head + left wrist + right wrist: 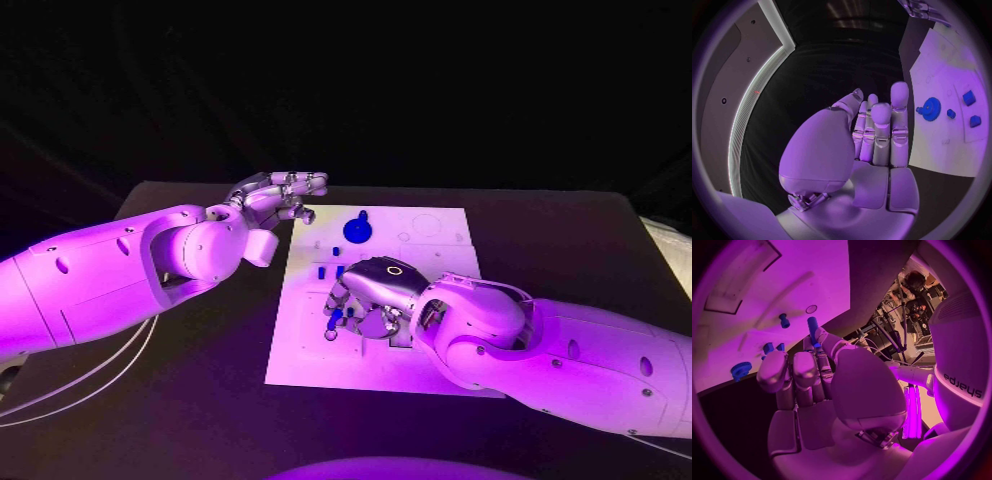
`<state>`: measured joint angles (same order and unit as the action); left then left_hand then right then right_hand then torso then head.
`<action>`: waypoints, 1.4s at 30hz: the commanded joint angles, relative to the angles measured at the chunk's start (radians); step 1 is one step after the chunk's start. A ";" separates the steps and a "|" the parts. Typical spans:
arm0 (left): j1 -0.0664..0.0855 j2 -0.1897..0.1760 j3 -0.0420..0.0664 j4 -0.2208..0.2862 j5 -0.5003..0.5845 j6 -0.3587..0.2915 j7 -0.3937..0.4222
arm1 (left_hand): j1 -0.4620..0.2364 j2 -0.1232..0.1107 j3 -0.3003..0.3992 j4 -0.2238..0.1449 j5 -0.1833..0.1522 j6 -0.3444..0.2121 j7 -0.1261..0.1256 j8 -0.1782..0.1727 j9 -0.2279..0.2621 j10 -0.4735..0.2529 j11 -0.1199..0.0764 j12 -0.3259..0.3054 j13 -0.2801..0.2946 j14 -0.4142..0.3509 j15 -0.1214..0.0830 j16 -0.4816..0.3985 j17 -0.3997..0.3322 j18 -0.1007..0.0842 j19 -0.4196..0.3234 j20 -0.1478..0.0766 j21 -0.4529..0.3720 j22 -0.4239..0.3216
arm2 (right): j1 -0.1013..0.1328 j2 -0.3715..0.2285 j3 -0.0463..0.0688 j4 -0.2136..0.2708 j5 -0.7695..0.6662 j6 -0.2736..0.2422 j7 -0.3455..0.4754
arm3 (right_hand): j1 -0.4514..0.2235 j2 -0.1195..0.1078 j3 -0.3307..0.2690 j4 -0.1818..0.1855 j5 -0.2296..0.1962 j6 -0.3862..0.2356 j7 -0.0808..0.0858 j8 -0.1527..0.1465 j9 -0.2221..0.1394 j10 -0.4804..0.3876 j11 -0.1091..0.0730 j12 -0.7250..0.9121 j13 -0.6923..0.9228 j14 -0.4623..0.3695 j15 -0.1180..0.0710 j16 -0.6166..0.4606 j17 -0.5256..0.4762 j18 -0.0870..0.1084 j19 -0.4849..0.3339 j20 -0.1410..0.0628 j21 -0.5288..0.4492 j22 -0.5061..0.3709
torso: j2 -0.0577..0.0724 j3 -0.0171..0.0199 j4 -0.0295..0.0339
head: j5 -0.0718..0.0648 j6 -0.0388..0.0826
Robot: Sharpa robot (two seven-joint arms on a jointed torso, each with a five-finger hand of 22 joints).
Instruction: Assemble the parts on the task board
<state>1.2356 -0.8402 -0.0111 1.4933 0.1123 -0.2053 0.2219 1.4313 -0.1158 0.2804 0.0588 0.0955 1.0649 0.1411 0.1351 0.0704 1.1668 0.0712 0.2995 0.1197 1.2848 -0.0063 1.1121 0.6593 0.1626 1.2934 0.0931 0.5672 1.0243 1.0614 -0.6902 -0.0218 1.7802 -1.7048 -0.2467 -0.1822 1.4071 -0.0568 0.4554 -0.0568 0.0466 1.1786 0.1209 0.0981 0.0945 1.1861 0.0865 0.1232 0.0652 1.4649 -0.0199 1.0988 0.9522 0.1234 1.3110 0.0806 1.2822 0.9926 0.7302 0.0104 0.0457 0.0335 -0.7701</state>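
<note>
The white task board lies in the middle of the table. My right hand hovers over the board's middle and pinches a blue peg between thumb and finger; the peg sticks out past the fingertips of that hand. A blue gear lies on the far part of the board, and small blue parts sit just beyond my right hand. My left hand hangs by the board's far left corner, fingers straight, holding nothing. From the left wrist, this hand stands beside the gear.
A short blue peg stands on the board near a small round hole. A rectangular recess lies further out. Two more blue blocks sit past the gear. Black table surrounds the board.
</note>
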 commanded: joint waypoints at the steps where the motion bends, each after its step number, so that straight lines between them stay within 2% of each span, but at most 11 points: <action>1: 0.001 0.002 0.001 0.004 0.002 0.019 0.001 | 0.010 -0.001 -0.001 -0.003 -0.002 -0.001 0.005 0.005 -0.002 -0.006 -0.001 0.003 0.001 -0.008 -0.002 -0.004 -0.001 0.009 -0.006 0.000 -0.003 -0.001 | -0.003 0.006 -0.001 -0.013 0.005 0.048 0.001 | 0.006 0.003 0.007 0.000 0.003 0.001 0.007 -0.004 0.001 0.037 -0.026 0.003 0.001 0.020 -0.005 0.004 0.000 -0.011 0.003 0.000 -0.001 -0.001 | 0.000 0.0001 0.0015 | 0.004 -0.004; 11: 0.001 0.003 0.001 0.005 0.002 0.020 0.000 | 0.010 -0.001 -0.001 -0.003 -0.002 -0.001 0.005 0.005 -0.002 -0.006 -0.001 0.003 0.001 -0.008 -0.002 -0.004 -0.001 0.009 -0.006 0.000 -0.003 -0.001 | -0.007 0.018 -0.003 -0.027 -0.003 0.071 -0.004 | 0.004 0.002 0.008 0.000 0.003 0.001 0.007 -0.005 0.001 0.037 -0.026 0.002 0.001 0.020 -0.005 0.003 -0.001 -0.011 0.002 0.000 -0.001 -0.001 | 0.000 0.0006 -0.0011 | 0.011 -0.012; 19: 0.001 0.003 0.001 0.004 0.002 0.020 0.000 | 0.010 -0.001 -0.001 -0.003 -0.002 -0.001 0.005 0.005 -0.002 -0.006 -0.001 0.003 0.001 -0.008 -0.002 -0.004 -0.001 0.009 -0.006 0.000 -0.003 -0.001 | -0.015 0.027 -0.004 -0.027 -0.005 0.077 -0.001 | 0.004 0.002 0.008 0.000 0.003 0.001 0.007 -0.005 0.001 0.037 -0.026 0.002 0.001 0.020 -0.005 0.003 -0.001 -0.011 0.002 0.000 -0.001 -0.001 | 0.000 0.0009 -0.0007 | 0.013 -0.015; 28: 0.001 0.007 0.001 0.001 0.002 0.021 -0.001 | 0.010 -0.001 -0.001 -0.003 -0.002 -0.001 0.005 0.005 -0.002 -0.006 -0.001 0.003 0.001 -0.008 -0.002 -0.004 -0.001 0.009 -0.006 0.000 -0.003 -0.001 | -0.020 0.031 -0.005 -0.030 -0.008 0.082 -0.004 | 0.003 0.002 0.008 0.000 0.003 0.002 0.007 -0.005 0.001 0.037 -0.026 0.001 0.001 0.020 -0.004 0.003 -0.002 -0.011 0.002 0.000 -0.001 -0.001 | 0.000 -0.0007 -0.0009 | 0.012 -0.015; 35: 0.001 0.009 0.001 -0.001 0.002 0.022 -0.001 | 0.009 -0.001 -0.001 -0.003 -0.002 -0.002 0.005 0.005 -0.002 -0.008 0.000 0.004 0.002 -0.008 -0.001 -0.004 -0.001 0.009 -0.006 0.000 -0.004 -0.002 | -0.021 0.038 -0.006 -0.034 -0.038 0.100 -0.017 | 0.002 0.002 0.009 0.000 0.003 0.001 0.007 -0.005 0.001 0.037 -0.026 0.001 0.001 0.019 -0.004 0.001 -0.004 -0.010 0.000 0.001 -0.003 -0.004 | -0.001 0.0005 -0.0018 | 0.012 -0.015; 38: 0.000 0.009 0.001 -0.001 0.002 0.022 -0.001 | 0.009 -0.001 -0.001 -0.003 -0.002 -0.002 0.005 0.005 -0.002 -0.008 0.000 0.004 0.002 -0.008 -0.001 -0.004 -0.001 0.009 -0.006 0.000 -0.004 -0.002 | -0.021 0.046 -0.007 -0.036 -0.068 0.120 -0.031 | -0.002 -0.001 0.009 -0.001 0.003 -0.001 0.008 -0.006 0.001 0.035 -0.025 -0.003 0.001 0.018 -0.003 0.000 -0.006 -0.010 -0.001 0.001 -0.003 -0.005 | 0.000 0.0004 -0.0012 | 0.011 -0.014; 42: 0.000 0.009 0.001 -0.001 0.002 0.022 -0.001 | 0.009 -0.001 -0.001 -0.003 -0.002 -0.002 0.005 0.005 -0.002 -0.008 0.000 0.004 0.002 -0.008 -0.001 -0.004 -0.001 0.009 -0.006 0.000 -0.004 -0.002 | -0.021 0.055 -0.011 -0.040 -0.089 0.145 -0.055 | -0.035 -0.025 0.000 0.009 0.003 -0.027 0.017 -0.023 -0.005 0.000 -0.012 -0.030 -0.003 0.010 0.006 -0.018 -0.030 -0.006 -0.019 0.007 -0.020 -0.034 | 0.000 -0.0001 0.0002 | 0.010 -0.014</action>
<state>1.2356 -0.8327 -0.0110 1.4912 0.1126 -0.2020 0.2175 1.4314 -0.1158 0.2805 0.0589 0.0955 1.0649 0.1411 0.1351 0.0696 1.1668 0.0712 0.2994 0.1205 1.2848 -0.0063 1.1121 0.6596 0.1626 1.2934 0.0931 0.5673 1.0228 1.0445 -0.6370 -0.0282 1.7424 -1.7465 -0.1632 -0.2086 1.3855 -0.0788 0.4581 -0.0554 0.0512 1.1569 0.1389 0.0787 0.0920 1.1843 0.0843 0.0985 0.0664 1.4649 -0.0198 1.0831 0.9250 0.1236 1.2970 0.0896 1.2645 0.9608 0.7296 0.0105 0.0446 0.0442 -0.7841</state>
